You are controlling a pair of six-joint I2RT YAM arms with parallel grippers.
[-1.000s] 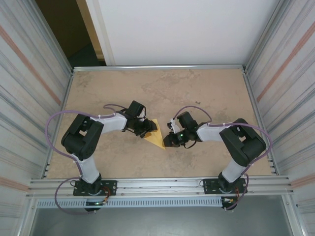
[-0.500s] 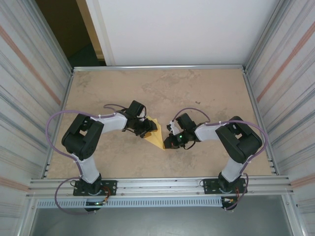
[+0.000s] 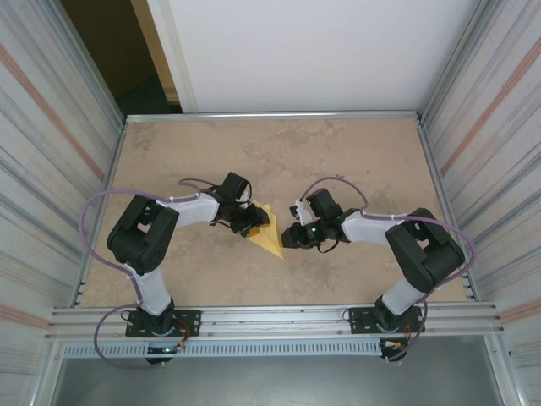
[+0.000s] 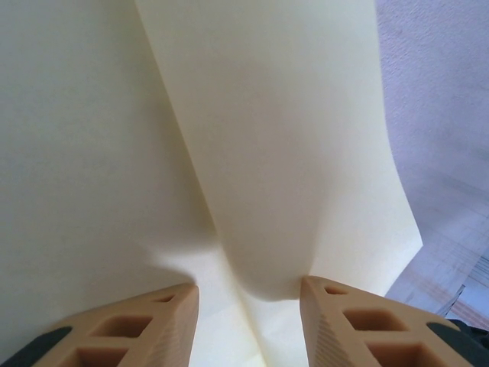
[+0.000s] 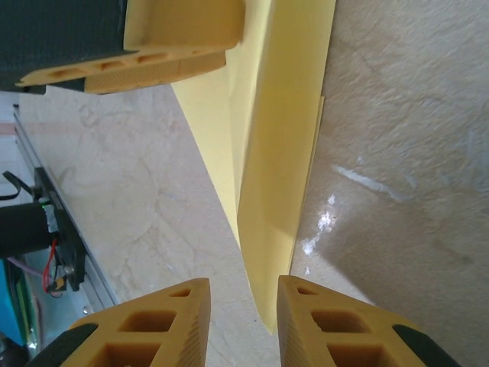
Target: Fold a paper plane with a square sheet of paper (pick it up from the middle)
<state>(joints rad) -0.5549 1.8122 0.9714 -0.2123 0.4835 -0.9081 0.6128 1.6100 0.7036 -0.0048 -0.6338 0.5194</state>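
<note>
Left tool (image 3: 251,222) open over far-left end of folded paper sheet (image 3: 269,235), which looks partly raised off worktop (image 3: 338,161). Long axis runs diag from that end toward near-right, ending in pointed tip. Right tool (image 3: 287,238) sits just right of tip, jaws parted, nothing pinched. Tip is just ahead of its gap, so approach should run along the axis imo.

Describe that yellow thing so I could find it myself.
On the tan table, look midway between the left gripper and the right gripper. There is the square sheet of paper, folded to a point: pale yellow against black arms.
</note>
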